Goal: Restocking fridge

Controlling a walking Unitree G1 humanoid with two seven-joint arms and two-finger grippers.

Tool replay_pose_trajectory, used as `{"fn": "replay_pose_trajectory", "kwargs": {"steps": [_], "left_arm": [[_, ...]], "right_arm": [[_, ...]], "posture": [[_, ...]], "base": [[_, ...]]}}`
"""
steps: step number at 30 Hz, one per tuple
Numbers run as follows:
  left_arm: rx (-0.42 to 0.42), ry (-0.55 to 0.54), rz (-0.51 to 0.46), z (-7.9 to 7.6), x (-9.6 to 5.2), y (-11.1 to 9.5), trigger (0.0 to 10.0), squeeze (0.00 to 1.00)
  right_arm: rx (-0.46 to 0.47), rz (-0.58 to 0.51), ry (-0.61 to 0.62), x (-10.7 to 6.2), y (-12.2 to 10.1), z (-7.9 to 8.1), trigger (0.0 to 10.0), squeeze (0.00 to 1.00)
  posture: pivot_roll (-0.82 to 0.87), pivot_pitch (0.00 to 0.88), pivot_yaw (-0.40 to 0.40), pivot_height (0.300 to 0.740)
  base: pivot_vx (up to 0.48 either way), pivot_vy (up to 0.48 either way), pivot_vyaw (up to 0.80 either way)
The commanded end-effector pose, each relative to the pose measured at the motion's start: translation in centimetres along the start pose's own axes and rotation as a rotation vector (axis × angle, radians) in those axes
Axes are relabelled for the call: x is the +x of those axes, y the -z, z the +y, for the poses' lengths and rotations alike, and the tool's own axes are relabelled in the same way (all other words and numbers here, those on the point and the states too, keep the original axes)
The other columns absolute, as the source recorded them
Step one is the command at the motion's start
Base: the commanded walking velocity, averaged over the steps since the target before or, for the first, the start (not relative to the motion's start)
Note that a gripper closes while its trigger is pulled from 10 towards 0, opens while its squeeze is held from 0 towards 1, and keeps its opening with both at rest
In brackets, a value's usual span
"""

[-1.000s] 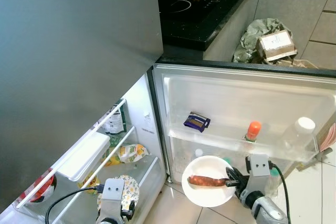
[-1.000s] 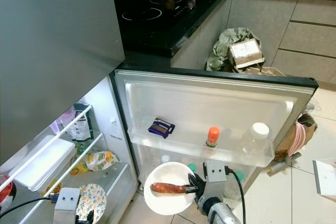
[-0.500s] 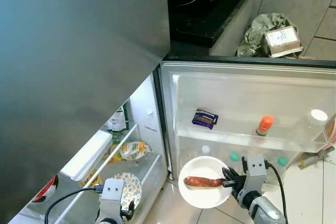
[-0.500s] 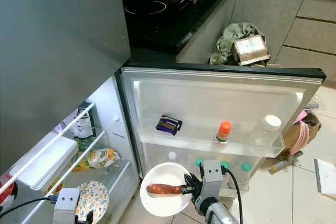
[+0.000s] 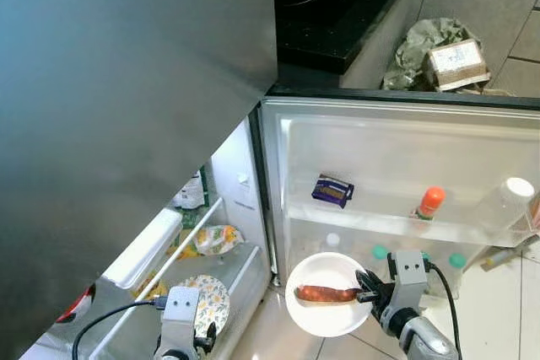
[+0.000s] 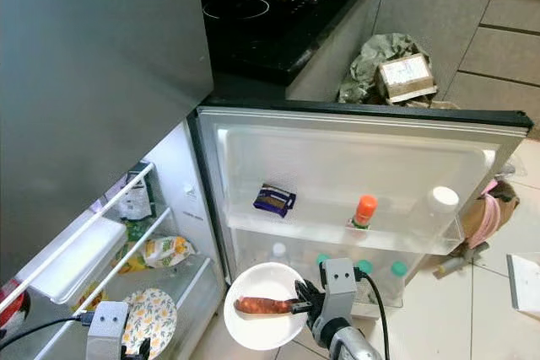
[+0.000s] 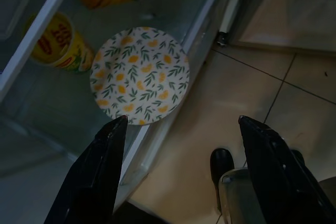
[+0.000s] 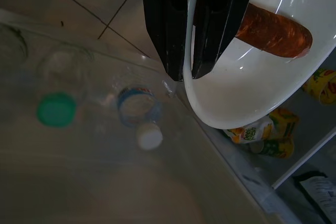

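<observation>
Right wrist view: my right gripper [image 8: 190, 30] pinches the white bowl [image 8: 252, 85] by its rim, keeping the sausage [image 8: 273, 32] level; left gripper [image 7: 178, 129] hangs open.

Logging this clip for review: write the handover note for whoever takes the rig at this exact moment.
Right tool: shut on the rim of the white plate, held above the floor before the open fridge door. A sausage lies on the plate.
Left tool: open, holding nothing, above the fridge's lower shelf, over a patterned plate.
Done: the door is open and the plate is in the grip.
Left: the plate is not yet in the fridge; probably set it on a shelf, let go, then shut the door.
Door rack holds a purple packet, an orange-capped bottle and a white-capped bottle.
</observation>
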State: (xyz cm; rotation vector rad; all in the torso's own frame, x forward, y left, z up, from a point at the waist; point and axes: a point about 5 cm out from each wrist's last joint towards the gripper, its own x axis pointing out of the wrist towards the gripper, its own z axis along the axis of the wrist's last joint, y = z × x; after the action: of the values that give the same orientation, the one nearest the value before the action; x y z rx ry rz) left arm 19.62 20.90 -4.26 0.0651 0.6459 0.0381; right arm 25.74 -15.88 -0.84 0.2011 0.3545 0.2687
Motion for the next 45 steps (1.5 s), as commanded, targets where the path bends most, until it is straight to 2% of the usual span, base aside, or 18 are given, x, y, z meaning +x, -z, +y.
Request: {"fn": "replay_pose_trajectory", "kwargs": {"steps": [1, 33, 45], "left_arm": [[0.001, -0.014, 0.030, 0.37, -0.31, 0.76, 10.0, 0.00], [0.006, -0.007, 0.039, 0.41, -0.37, 1.00, 10.0, 0.00], [0.007, 0.002, 0.042, 0.30, -0.32, 1.02, 10.0, 0.00]], "right_arm": [[-0.001, -0.004, -0.004, -0.02, 0.06, 0.21, 10.0, 0.00], [-0.008, -0.007, 0.035, -0.06, -0.17, -0.40, 10.0, 0.00], [0.006, -0.004, 0.036, -0.03, -0.11, -0.40, 10.0, 0.00]], "posture": [[-0.10, 0.100, 0.042, 0.717], [-0.10, 0.095, 0.044, 0.717], [-0.10, 0.093, 0.045, 0.717]], "base": [[0.000, 0.000, 0.66], [0.000, 0.000, 0.65], [0.000, 0.000, 0.00]]}}
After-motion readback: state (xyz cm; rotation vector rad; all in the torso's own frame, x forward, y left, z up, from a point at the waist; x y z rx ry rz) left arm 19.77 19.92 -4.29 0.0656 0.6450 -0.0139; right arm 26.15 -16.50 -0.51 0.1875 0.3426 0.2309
